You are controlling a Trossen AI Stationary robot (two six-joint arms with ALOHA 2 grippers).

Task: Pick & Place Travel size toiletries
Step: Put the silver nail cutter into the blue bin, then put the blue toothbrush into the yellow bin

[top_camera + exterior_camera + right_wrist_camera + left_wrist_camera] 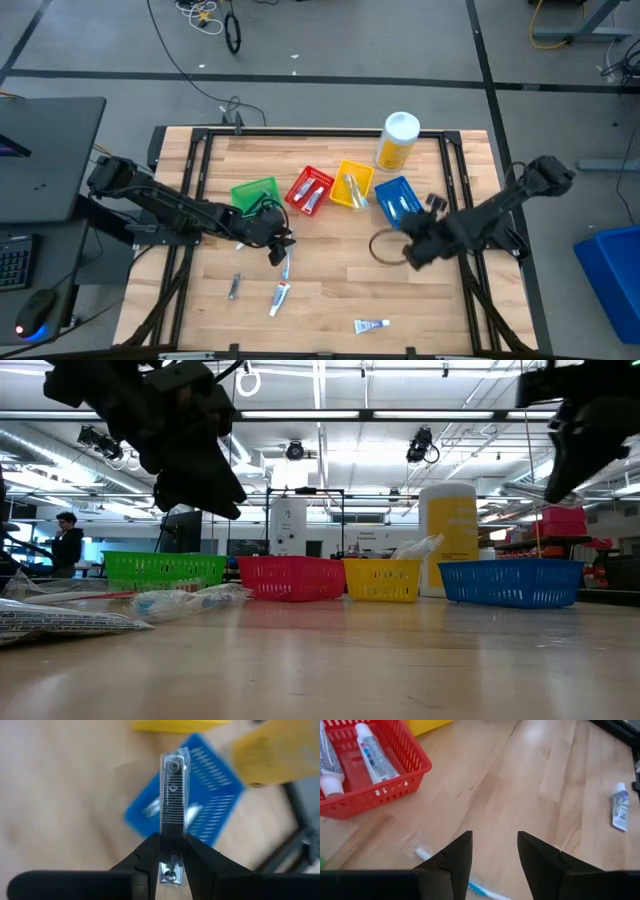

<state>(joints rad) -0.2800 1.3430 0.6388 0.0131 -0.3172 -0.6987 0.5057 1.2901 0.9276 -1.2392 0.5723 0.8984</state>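
Pinching a slim clear-wrapped toiletry (173, 805) upright in the right claw (172, 857), above the blue bin (200, 795) holding pale packets; yellow bottle (272, 757) just beyond. Hovering spread over the bench (535, 780), left claw (495, 857) with a wrapped toothbrush (447, 870) directly beneath its fingers; red bin (367, 767) nearby holding toothpaste tubes (375, 752); another tube (620, 807) well apart

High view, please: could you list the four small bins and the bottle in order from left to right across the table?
Green bin → red bin → yellow bin → blue bin, with the yellow bottle standing behind the yellow and blue bins.
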